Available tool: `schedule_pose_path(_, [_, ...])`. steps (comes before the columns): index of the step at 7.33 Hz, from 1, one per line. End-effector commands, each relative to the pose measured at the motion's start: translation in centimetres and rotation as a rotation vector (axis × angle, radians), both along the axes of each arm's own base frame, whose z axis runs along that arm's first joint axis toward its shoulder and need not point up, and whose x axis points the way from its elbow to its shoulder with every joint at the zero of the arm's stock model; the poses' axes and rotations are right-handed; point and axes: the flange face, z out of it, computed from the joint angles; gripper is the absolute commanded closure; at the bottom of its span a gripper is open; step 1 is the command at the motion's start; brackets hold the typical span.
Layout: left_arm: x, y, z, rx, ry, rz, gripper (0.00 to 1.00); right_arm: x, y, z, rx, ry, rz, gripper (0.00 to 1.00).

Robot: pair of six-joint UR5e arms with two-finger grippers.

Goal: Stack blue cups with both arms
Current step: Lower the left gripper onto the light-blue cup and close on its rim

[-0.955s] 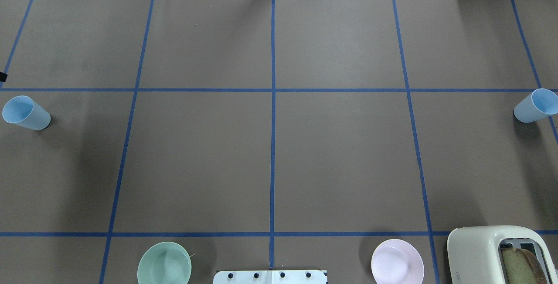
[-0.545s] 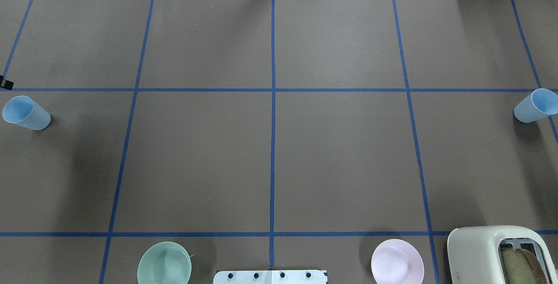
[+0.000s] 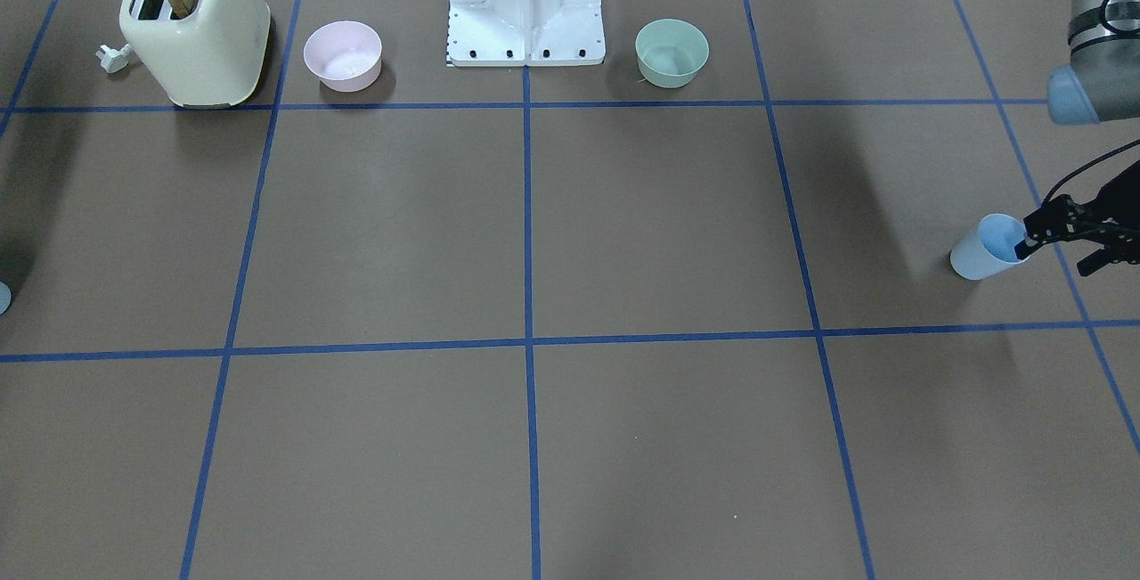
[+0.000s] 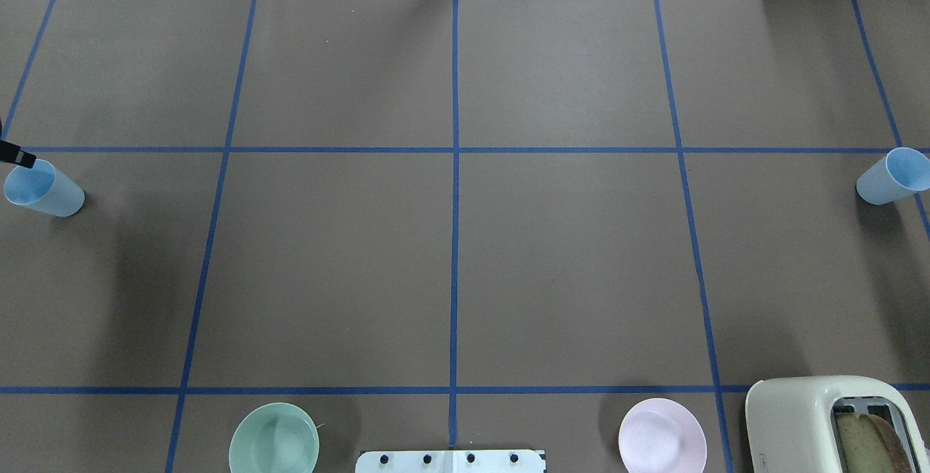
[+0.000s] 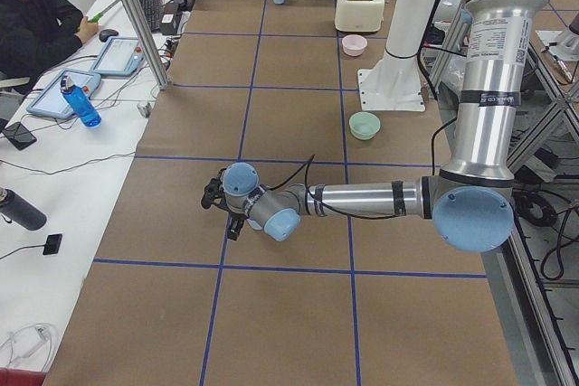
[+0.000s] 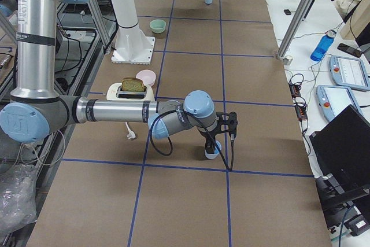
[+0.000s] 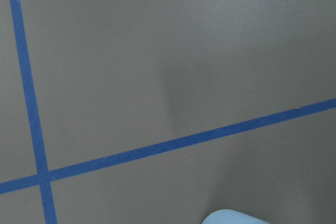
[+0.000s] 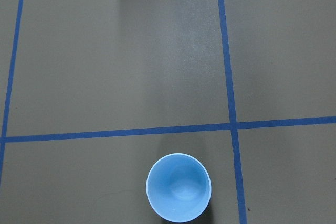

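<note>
One blue cup (image 4: 43, 188) stands upright at the table's far left; it also shows in the front-facing view (image 3: 987, 248) and as a sliver in the left wrist view (image 7: 233, 217). My left gripper (image 3: 1058, 255) is open beside it, one fingertip (image 4: 19, 158) at the cup's rim. The other blue cup (image 4: 892, 176) stands upright at the far right and shows from above in the right wrist view (image 8: 178, 186). My right gripper (image 6: 216, 142) hangs right over that cup; it is open.
A cream toaster (image 4: 835, 422) with bread, a pink bowl (image 4: 662, 435), a mint-green bowl (image 4: 274, 438) and the white pedestal (image 3: 525, 1) line the robot's edge of the table. An operator (image 5: 36, 15) sits beyond the far edge.
The left gripper's black fingertip has come in from the overhead view's left edge and moved down to the left cup's rim. Both cups have stayed put.
</note>
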Motion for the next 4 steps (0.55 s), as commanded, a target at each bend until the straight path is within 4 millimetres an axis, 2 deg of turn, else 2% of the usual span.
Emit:
schedule_pose_path(1, [0.9, 0.4, 0.2, 0.001, -0.001, 0.019, 0.03, 0.1, 0.1, 0.2, -0.004, 0.000, 0.003, 0.00])
schedule_pose_path(3, [1.7, 0.6, 0.4, 0.000, -0.005, 0.036, 0.05, 0.2, 0.1, 0.3, -0.007, 0.001, 0.005, 0.00])
schedule_pose_path(4, [2.3, 1.3, 0.9, 0.006, -0.014, 0.047, 0.11, 0.2, 0.3, 0.6, -0.013, 0.000, 0.004, 0.00])
